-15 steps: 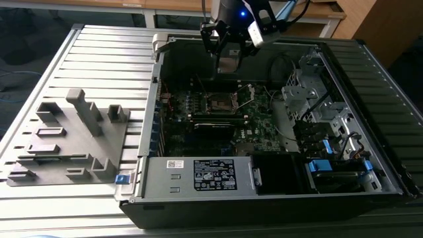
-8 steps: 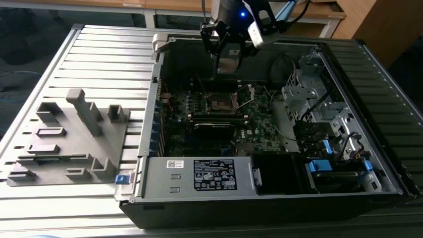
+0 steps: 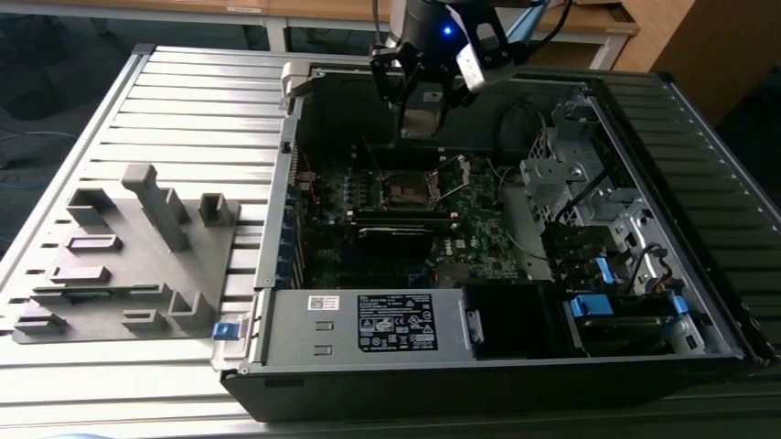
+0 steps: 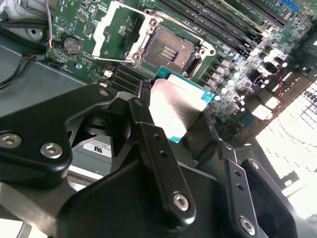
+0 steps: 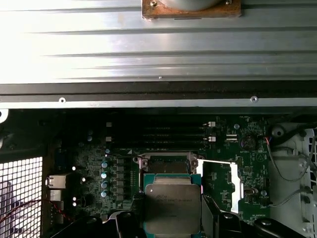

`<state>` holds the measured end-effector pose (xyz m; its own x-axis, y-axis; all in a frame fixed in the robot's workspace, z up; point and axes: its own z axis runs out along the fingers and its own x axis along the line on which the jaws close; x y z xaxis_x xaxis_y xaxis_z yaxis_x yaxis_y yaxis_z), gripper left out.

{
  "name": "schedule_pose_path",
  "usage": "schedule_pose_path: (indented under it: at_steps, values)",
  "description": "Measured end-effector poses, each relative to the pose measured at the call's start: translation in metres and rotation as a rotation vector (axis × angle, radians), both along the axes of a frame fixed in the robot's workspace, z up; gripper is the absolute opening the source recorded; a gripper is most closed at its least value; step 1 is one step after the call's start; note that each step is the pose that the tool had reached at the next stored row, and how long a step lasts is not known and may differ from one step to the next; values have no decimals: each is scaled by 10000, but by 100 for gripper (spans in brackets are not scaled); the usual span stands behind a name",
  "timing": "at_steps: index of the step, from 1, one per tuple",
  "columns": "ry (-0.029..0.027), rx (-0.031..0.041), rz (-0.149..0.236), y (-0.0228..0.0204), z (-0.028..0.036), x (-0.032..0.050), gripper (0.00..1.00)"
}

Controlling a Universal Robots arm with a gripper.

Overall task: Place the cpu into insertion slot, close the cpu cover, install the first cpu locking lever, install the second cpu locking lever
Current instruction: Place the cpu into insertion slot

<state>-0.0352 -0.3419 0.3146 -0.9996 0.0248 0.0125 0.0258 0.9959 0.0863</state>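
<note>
The pincer (image 5: 173,220) grips the cpu (image 5: 173,206): flat square, dull silver top, teal edge, above the open socket (image 4: 170,49).

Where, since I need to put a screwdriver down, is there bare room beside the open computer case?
The slatted metal table is bare beyond the grey plastic fixture, up to the black computer case wall, and again along the case on the exterior view's right. Inside is crowded: green motherboard, cables, and the gripper holding the silver-grey square cpu over the socket.
</note>
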Motion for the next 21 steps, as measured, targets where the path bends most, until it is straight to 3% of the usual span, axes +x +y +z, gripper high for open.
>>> schedule_pose_path:
  at_steps: [21]
  values:
    - [-3,0,0,0,-56,0,54]
